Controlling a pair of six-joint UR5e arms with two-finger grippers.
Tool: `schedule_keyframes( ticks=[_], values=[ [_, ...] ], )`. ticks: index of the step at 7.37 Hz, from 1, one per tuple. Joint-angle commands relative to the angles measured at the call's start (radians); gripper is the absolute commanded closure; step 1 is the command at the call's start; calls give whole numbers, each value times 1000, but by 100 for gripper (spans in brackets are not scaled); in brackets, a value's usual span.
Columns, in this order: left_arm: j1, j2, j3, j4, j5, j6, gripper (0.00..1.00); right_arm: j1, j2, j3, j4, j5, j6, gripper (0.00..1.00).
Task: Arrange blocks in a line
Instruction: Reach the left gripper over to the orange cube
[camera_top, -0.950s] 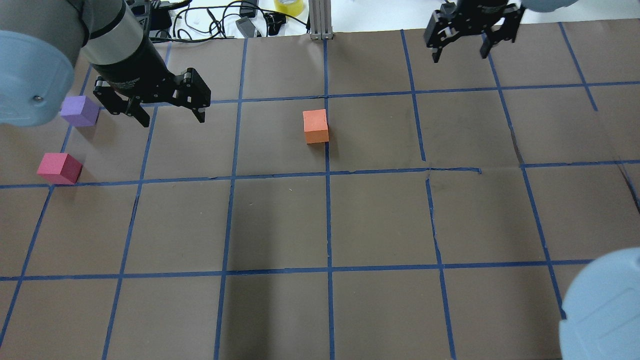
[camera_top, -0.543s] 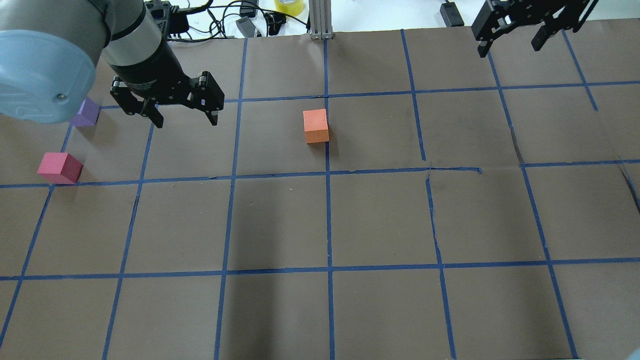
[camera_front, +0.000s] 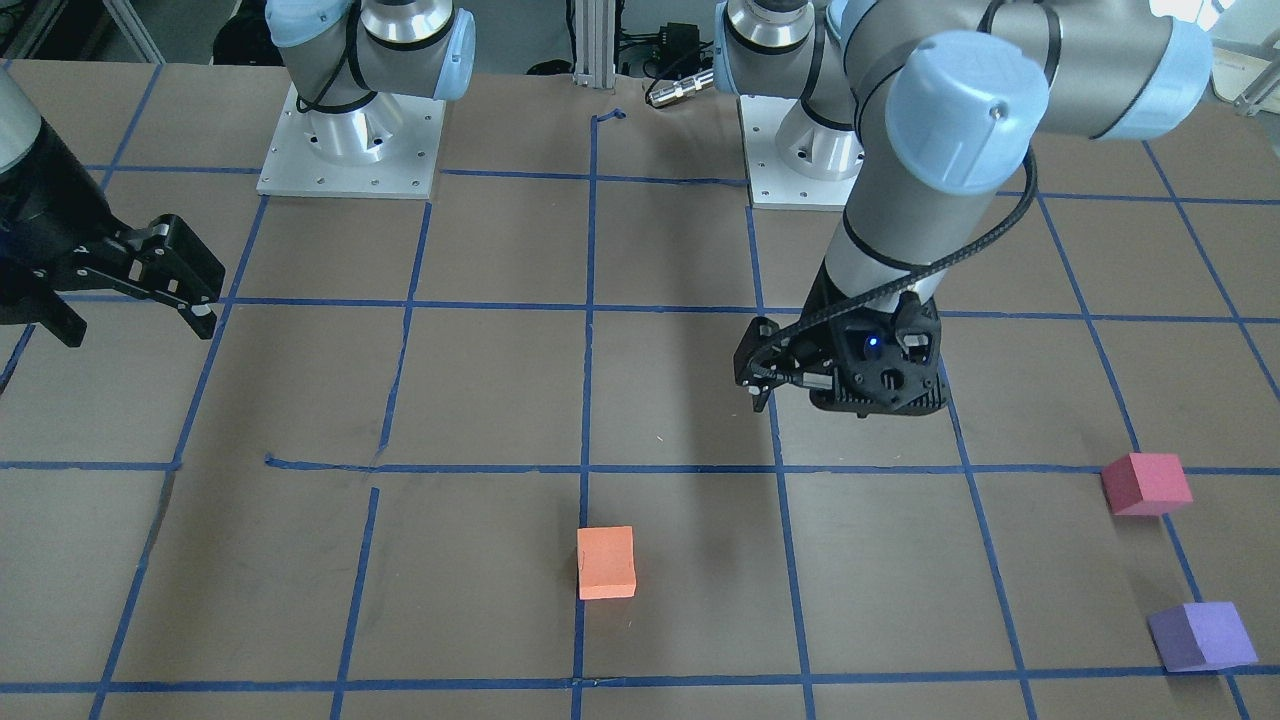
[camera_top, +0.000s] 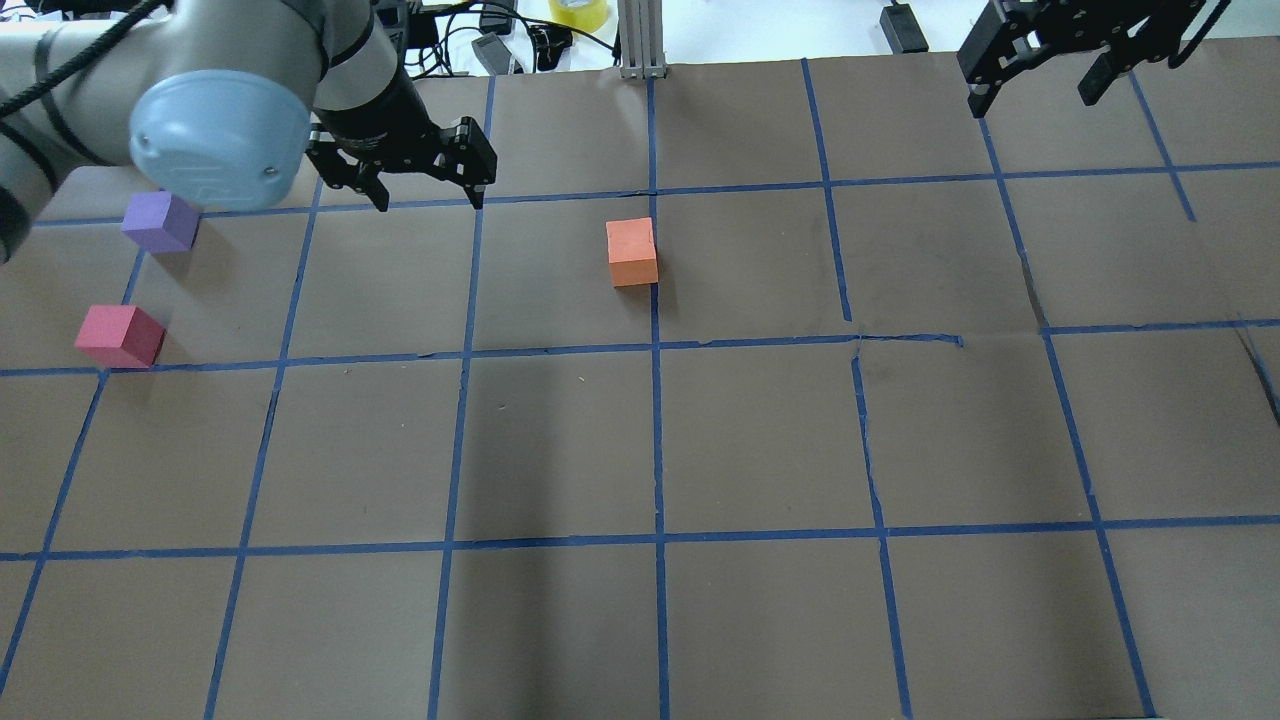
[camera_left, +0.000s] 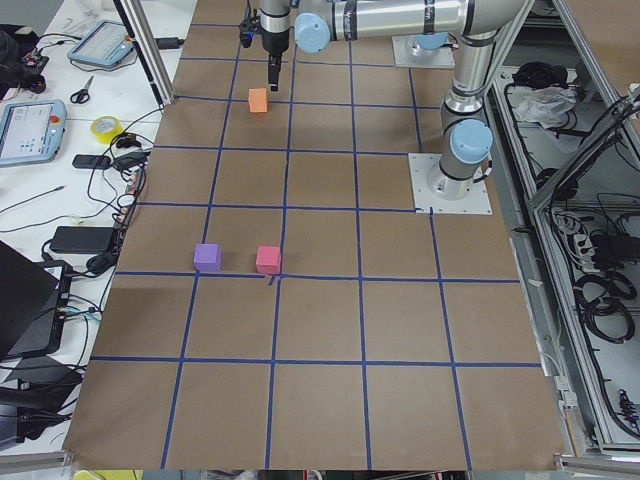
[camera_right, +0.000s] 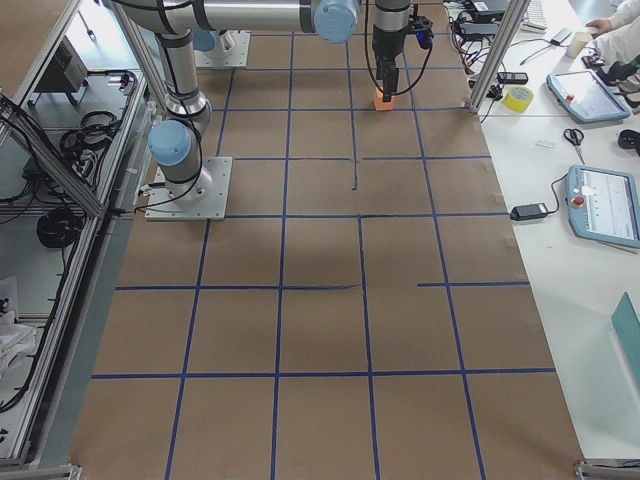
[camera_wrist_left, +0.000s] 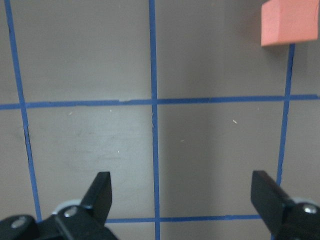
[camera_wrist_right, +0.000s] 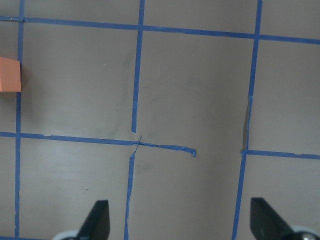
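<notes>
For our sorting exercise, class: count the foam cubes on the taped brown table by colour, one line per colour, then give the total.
orange matte foam cube: 1
crimson-pink matte foam cube: 1
purple matte foam cube: 1
Total: 3

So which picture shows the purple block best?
The exterior front-facing view: the purple block is largest there, with nothing covering it. The overhead view shows it right beside the left arm's blue joint; the exterior left view shows it small. The other views miss it.
</notes>
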Motion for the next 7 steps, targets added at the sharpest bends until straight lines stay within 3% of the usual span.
schedule_keyframes(
  ticks=[1,3,5,7],
  values=[
    [-49,-196,57,178,-2,0,0,-8,-7,12,7,19,-5,0],
    [-129,-353,184,200,-5,-113,0,3,-41,8,16,40,-5,0],
    [-155,-429,299,174,4,-163,0,3,-38,8,16,40,-5,0],
    [-180,-479,307,174,2,-251,0,1,-38,11,16,40,-5,0]
  ],
)
